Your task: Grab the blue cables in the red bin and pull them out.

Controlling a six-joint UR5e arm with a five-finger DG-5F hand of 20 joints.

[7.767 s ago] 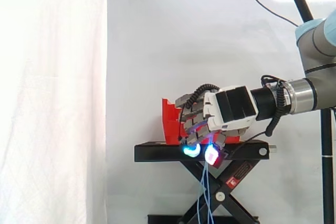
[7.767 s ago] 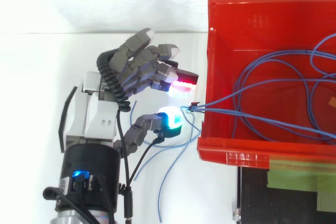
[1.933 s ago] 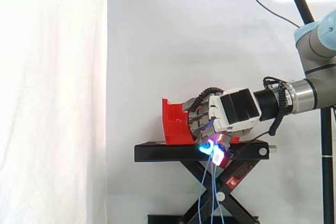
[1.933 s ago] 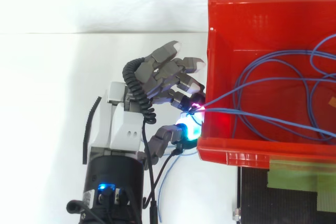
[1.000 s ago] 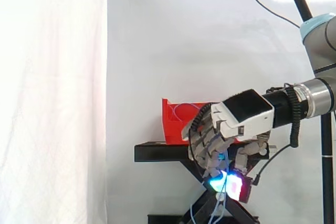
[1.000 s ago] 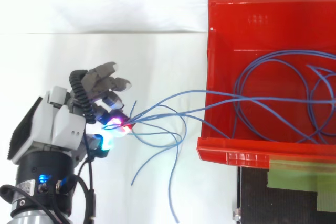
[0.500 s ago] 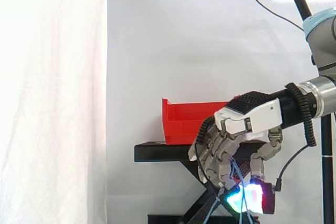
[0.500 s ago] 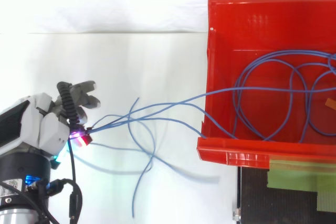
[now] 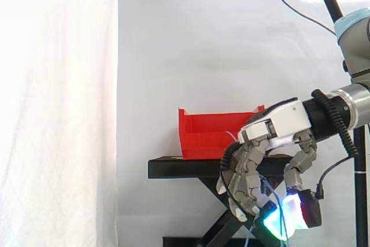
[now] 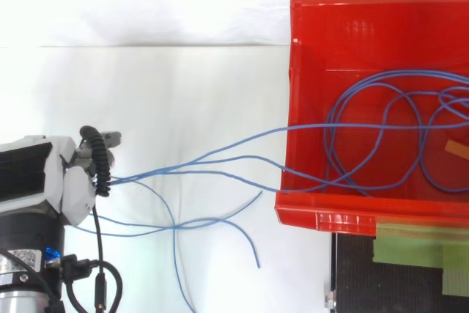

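Thin blue cables (image 10: 220, 157) stretch from my hand (image 10: 69, 174) at the far left across open air to the red bin (image 10: 300, 71) and over its left wall. More of the blue cables lie looped inside the bin (image 10: 381, 137), and loose ends hang below the taut strands. In the side view my hand (image 9: 272, 143) sits low, in front of and below the bin (image 9: 202, 128), fingers curled down with the cables pinched between thumb and fingers near the glowing pads.
The bin rests on a black scissor stand (image 9: 185, 169). A green-taped black surface (image 10: 410, 251) shows below the bin in the top view. A white curtain hangs behind and to the left.
My hand moved further away from the bin and lower, dragging the cables with it. The loops inside the bin shifted and more cable length now lies outside.
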